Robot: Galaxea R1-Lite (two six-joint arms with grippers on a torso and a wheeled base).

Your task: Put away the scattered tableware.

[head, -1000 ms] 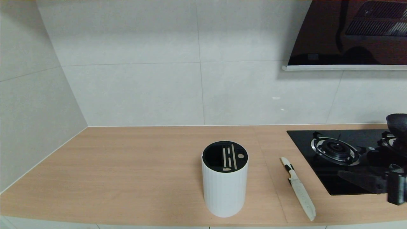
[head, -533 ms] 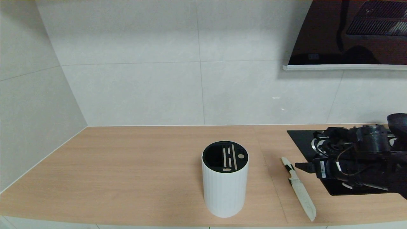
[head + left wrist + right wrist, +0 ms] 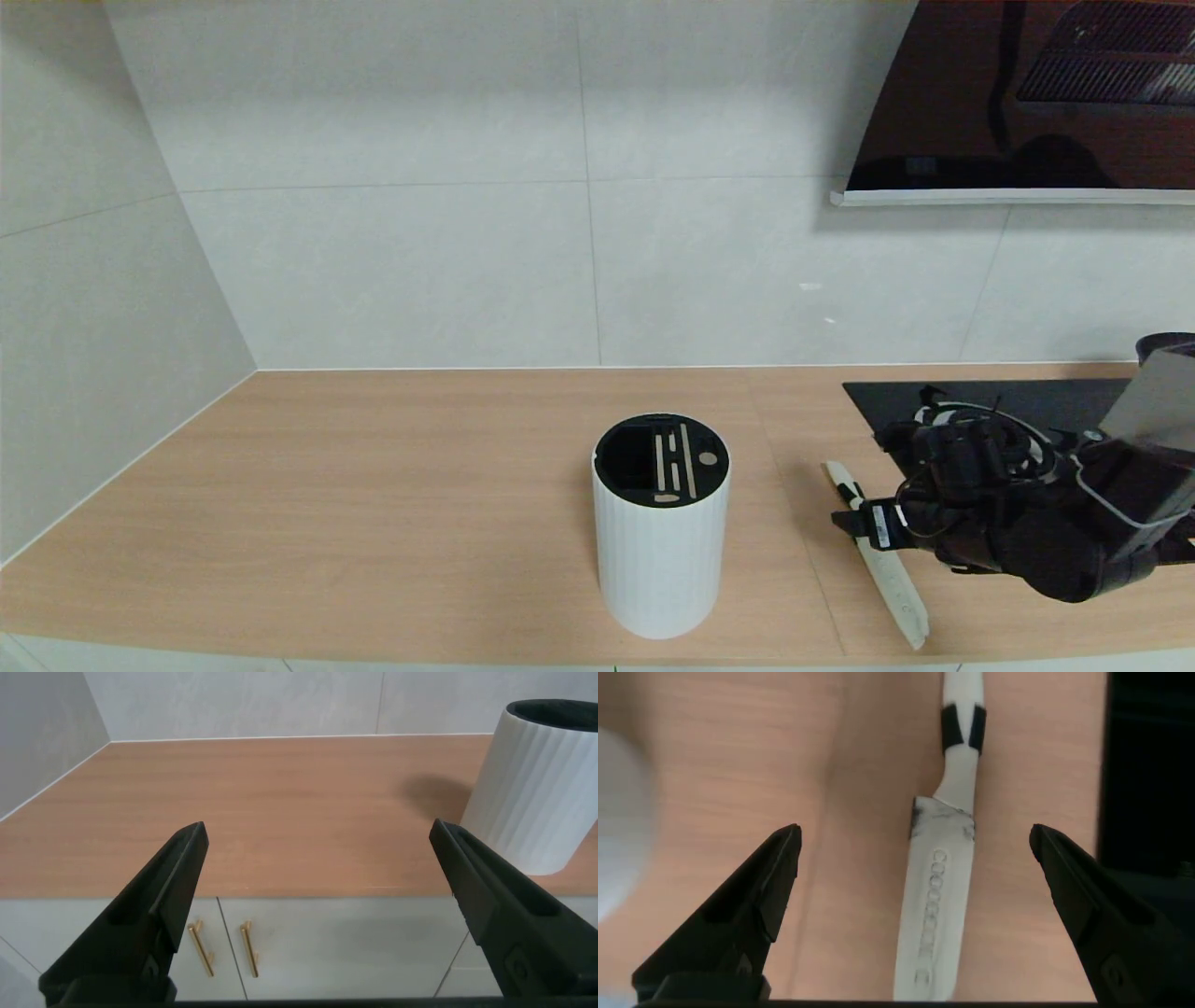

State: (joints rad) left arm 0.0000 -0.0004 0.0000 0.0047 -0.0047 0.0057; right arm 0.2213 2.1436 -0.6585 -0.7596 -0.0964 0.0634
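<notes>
Here, right hand [image 3: 913, 854] poised low above knife [image 3: 936, 905], spread wide, holding nothing.

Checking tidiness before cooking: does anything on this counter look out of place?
Yes. The knife lies flat on the counter beside the hob, rather than slotted in the white holder standing apart from it. The right gripper hovers open above it.
</notes>
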